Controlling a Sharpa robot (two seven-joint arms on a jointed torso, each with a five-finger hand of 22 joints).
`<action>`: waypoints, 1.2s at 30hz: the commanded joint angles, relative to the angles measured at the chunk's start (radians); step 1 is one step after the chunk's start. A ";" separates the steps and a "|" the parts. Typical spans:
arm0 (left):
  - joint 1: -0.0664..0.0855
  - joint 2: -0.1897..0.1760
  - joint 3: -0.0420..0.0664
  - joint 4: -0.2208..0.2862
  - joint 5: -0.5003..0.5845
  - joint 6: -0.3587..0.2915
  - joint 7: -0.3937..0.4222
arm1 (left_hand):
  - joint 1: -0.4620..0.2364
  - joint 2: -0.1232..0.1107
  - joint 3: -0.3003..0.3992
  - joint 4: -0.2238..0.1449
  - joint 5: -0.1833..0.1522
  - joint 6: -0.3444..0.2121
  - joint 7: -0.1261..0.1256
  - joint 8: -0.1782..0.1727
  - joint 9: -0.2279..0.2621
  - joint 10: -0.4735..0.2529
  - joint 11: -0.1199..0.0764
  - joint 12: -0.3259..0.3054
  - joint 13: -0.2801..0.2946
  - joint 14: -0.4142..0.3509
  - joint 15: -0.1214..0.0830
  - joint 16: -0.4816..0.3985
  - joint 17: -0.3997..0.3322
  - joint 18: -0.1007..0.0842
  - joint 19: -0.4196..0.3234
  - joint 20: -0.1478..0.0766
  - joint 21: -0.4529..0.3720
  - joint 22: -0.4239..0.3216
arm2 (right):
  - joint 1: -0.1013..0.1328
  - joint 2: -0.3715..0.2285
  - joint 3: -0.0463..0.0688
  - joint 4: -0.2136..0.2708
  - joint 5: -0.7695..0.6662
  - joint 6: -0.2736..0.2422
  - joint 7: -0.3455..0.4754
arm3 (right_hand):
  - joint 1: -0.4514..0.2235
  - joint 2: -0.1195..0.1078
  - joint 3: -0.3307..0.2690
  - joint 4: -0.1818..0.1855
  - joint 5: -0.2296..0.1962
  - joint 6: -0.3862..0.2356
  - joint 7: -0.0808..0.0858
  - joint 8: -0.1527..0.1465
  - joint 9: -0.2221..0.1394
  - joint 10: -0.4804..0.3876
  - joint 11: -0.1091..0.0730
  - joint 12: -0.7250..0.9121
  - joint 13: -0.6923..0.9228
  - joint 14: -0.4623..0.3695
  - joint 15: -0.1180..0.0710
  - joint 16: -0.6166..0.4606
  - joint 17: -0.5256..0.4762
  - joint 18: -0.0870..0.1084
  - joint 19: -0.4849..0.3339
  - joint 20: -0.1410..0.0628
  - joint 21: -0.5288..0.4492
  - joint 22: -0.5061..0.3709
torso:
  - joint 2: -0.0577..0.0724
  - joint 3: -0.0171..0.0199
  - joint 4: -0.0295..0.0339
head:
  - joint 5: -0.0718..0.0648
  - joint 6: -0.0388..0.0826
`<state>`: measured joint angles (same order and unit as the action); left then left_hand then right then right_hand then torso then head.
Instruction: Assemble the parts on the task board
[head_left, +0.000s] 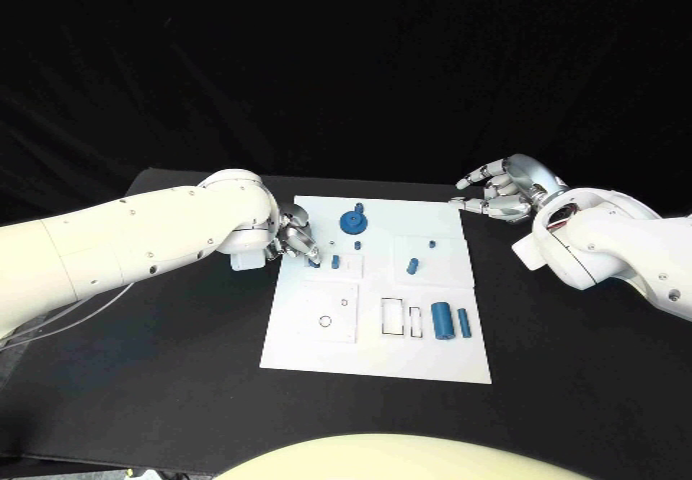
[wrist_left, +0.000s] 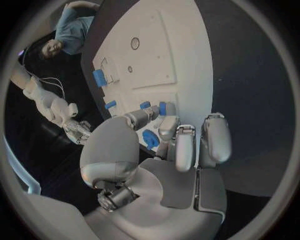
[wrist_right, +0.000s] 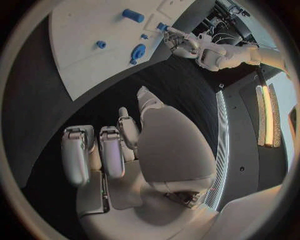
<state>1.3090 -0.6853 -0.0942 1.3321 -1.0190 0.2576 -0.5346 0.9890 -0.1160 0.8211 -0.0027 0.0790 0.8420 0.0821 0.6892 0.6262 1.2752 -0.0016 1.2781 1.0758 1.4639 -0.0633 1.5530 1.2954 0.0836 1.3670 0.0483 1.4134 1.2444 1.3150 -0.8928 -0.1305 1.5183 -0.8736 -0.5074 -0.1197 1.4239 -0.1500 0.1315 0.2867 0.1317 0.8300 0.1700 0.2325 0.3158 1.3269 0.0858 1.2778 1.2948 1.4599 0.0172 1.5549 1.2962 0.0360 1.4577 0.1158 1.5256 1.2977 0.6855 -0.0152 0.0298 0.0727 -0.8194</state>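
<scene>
I see left hand (head_left: 293, 240) at task board (head_left: 433, 350) left edge, fingers (wrist_left: 145, 115) closed on small blue peg (head_left: 336, 263). Right hand (head_left: 500, 188) hovers off board's far right corner, fingers loosely apart, holding nothing. Gear-shaped part (head_left: 355, 221) sits near far edge, another peg (head_left: 413, 266) mid-board, two blue cylinders (head_left: 451, 324) toward near right corner of board. I judge step: seating peg. Next move calls for opening left fingers to release peg.
</scene>
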 joint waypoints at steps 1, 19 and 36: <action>-0.003 0.006 -0.002 0.001 0.004 0.001 0.001 | -0.002 0.030 0.098 -0.019 0.052 0.074 -0.043 0.102 0.051 0.099 -0.025 0.015 0.020 0.107 -0.010 0.018 0.275 -0.015 0.015 -0.007 0.020 0.022 | -0.001 0.000 0.000 0.002 -0.002 0.003 0.001 | -0.022 -0.005 0.026 -0.001 0.010 -0.006 -0.001 0.023 0.008 -0.007 -0.002 -0.005 0.003 0.097 -0.010 -0.013 0.226 -0.023 0.092 -0.007 -0.008 0.246 | 0.000 0.0005 0.0003 | 0.000 0.000; -0.003 0.019 -0.002 -0.013 0.011 0.005 0.001 | -0.028 0.056 0.080 0.004 0.040 0.087 -0.046 0.099 0.030 0.106 -0.028 0.015 0.027 0.107 -0.012 0.018 0.275 -0.017 0.018 -0.010 0.023 0.028 | -0.001 -0.002 0.000 0.003 -0.002 0.002 0.001 | -0.022 -0.005 0.026 -0.001 0.010 -0.006 -0.001 0.023 0.008 -0.007 -0.002 -0.005 0.003 0.097 -0.010 -0.013 0.226 -0.023 0.092 -0.007 -0.008 0.246 | 0.000 -0.0011 0.0004 | -0.005 -0.001; -0.003 0.024 -0.002 -0.019 0.001 0.015 0.000 | -0.079 0.037 0.009 0.039 0.030 0.096 -0.049 0.097 0.003 0.109 -0.030 0.012 0.033 0.107 -0.013 0.018 0.275 -0.017 0.019 -0.011 0.022 0.029 | -0.001 -0.002 0.000 0.004 -0.003 0.004 0.003 | -0.024 -0.006 0.026 -0.001 0.010 -0.007 -0.001 0.028 0.008 -0.008 -0.002 -0.006 0.001 0.097 -0.010 -0.014 0.225 -0.023 0.091 -0.007 -0.009 0.246 | -0.001 -0.0010 0.0014 | -0.008 -0.002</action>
<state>1.3088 -0.6655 -0.0949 1.3097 -1.0163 0.2678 -0.5362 0.9195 -0.1014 0.8061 0.0210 0.0786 0.8516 0.0758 0.7250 0.6267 1.3057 -0.0144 1.2780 1.0909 1.4648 -0.0645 1.5530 1.2954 0.0835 1.3723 0.0431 1.4136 1.2550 1.3150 -0.8945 -0.1305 1.5206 -0.8744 -0.5057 -0.1196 1.4239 -0.1500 0.1315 0.2867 0.1317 0.8300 0.1700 0.2326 0.3158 1.3269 0.0858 1.2778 1.2947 1.4599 0.0172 1.5549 1.2962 0.0360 1.4577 0.1158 1.5256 1.2977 0.6849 -0.0162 0.0303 0.0651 -0.8226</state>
